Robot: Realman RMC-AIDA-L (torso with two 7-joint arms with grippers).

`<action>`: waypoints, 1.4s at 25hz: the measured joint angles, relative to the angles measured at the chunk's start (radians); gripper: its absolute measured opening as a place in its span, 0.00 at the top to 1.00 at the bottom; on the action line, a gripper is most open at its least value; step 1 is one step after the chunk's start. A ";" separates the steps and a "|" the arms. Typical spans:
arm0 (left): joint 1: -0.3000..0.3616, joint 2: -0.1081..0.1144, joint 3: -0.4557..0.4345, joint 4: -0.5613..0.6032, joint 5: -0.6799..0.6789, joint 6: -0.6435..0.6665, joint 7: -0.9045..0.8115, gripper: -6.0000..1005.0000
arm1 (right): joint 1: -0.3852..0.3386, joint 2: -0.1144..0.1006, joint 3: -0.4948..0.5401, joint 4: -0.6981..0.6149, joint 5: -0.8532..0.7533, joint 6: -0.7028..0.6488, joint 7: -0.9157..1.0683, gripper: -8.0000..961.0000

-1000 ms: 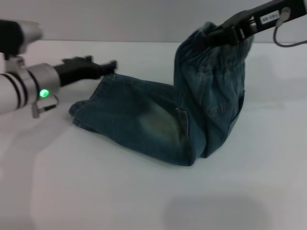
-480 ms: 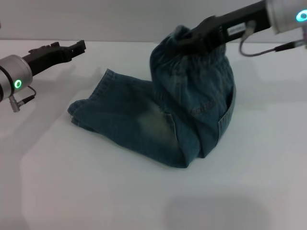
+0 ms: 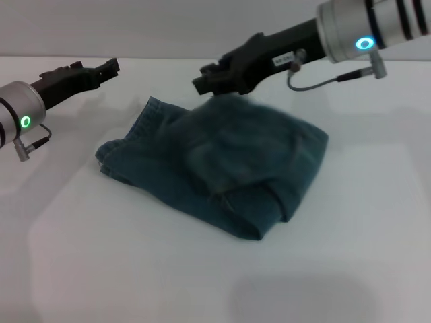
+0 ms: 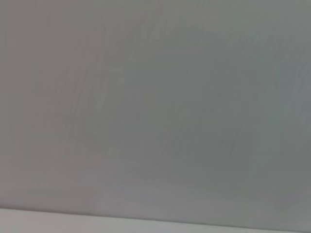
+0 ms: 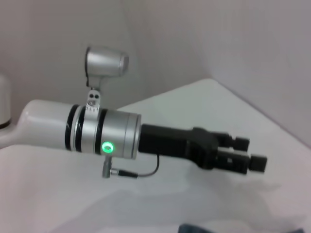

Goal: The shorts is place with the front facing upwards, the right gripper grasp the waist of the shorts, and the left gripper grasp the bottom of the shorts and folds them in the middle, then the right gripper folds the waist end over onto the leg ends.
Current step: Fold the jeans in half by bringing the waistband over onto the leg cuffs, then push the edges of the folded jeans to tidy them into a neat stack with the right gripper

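The blue-green denim shorts (image 3: 222, 168) lie doubled over on the white table (image 3: 135, 269). Their upper layer is blurred and spreads down from my right gripper (image 3: 205, 79), which is well above the far edge of the cloth, opening to let go of the waist of the shorts. The leg ends (image 3: 124, 158) lie flat at the left of the pile, still showing beyond the upper layer. My left gripper (image 3: 108, 66) hovers at the far left, apart from the cloth, open and holding nothing. The right wrist view shows that left gripper (image 5: 252, 153), and a sliver of the shorts (image 5: 194, 228) shows at its edge.
The table's back edge meets a grey wall behind both arms. The left wrist view shows only that grey wall and a strip of the table. A thin cable (image 3: 316, 82) loops under the right wrist.
My right gripper swept left and down, carrying the raised waist end over so the shorts now lie low and doubled. The left arm drew back to the far left, then stayed.
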 joint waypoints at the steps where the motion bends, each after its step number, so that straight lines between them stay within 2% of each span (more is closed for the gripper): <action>1: -0.004 0.000 0.000 -0.007 -0.005 0.000 0.004 0.19 | 0.002 0.000 -0.018 0.002 0.014 0.015 -0.007 0.88; 6: -0.009 0.000 0.000 -0.021 -0.027 0.000 0.035 0.20 | 0.014 0.000 -0.078 0.008 0.045 0.059 -0.019 0.68; 12: -0.011 0.000 0.001 -0.027 -0.048 0.007 0.073 0.22 | 0.004 -0.001 -0.079 0.019 0.046 0.060 -0.010 0.57; 16: -0.012 0.000 0.001 -0.022 -0.053 0.008 0.074 0.29 | 0.001 -0.005 -0.077 0.073 0.046 0.056 -0.006 0.57; 21: -0.020 0.004 0.000 -0.016 -0.074 0.009 0.076 0.28 | -0.010 -0.005 -0.080 0.125 0.039 -0.017 0.016 0.57; 30: -0.036 0.004 -0.016 -0.015 -0.085 0.011 0.120 0.28 | -0.063 -0.018 -0.074 0.100 -0.052 -0.211 0.141 0.57; 35: -0.048 0.002 -0.023 -0.015 -0.095 0.007 0.134 0.28 | -0.096 -0.030 -0.072 0.101 -0.101 -0.239 0.180 0.57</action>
